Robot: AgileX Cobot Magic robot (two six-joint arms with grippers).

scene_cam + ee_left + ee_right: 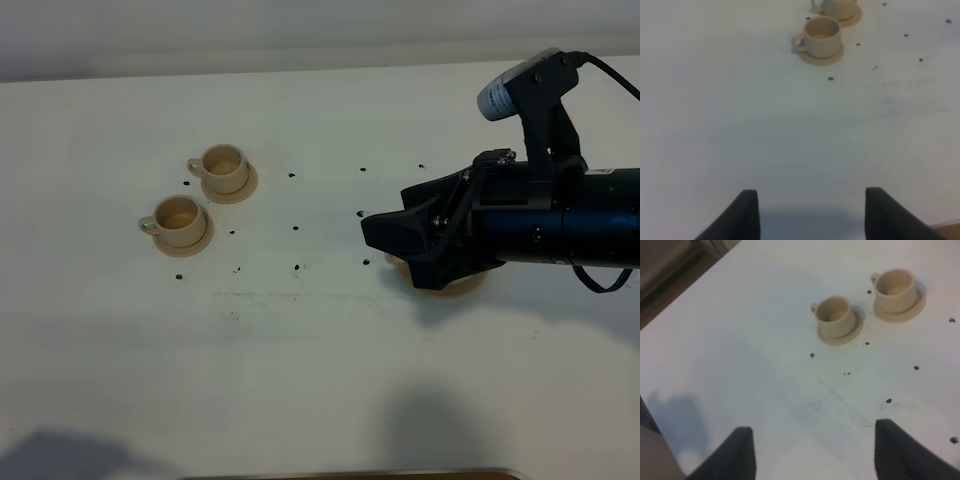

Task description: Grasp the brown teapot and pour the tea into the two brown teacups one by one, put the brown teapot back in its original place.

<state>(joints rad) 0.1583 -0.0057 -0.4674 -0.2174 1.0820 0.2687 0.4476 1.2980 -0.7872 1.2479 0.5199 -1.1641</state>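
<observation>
— White tabletop is filling almost the whole high view, isn't it?

— It is. Next in size, the black right arm is reaching in from the right edge at mid height, with its wrist camera sticking up above it.

— And the right gripper?

— Its wrist view is showing the two dark fingers standing wide apart, with only bare table between them. The left gripper is looking the same in its own wrist view, spread and gripping nothing.

— Where is the teapot sitting?

— I am not making it out. A pale tan curved edge is peeking out from under the right gripper, right of centre in the high view. Whether that is the teapot or the round coaster, I cannot tell.

— And the two teacups?

— Both are sitting in the upper left of the high view, well apart from the arm, one slightly higher in the frame than the other. Each is standing upright on its own saucer, handle pointing left, and the saucers are lying just beside each other.

— Anything smaller?

— Black specks are dotting the table between the cups and the arm.
</observation>
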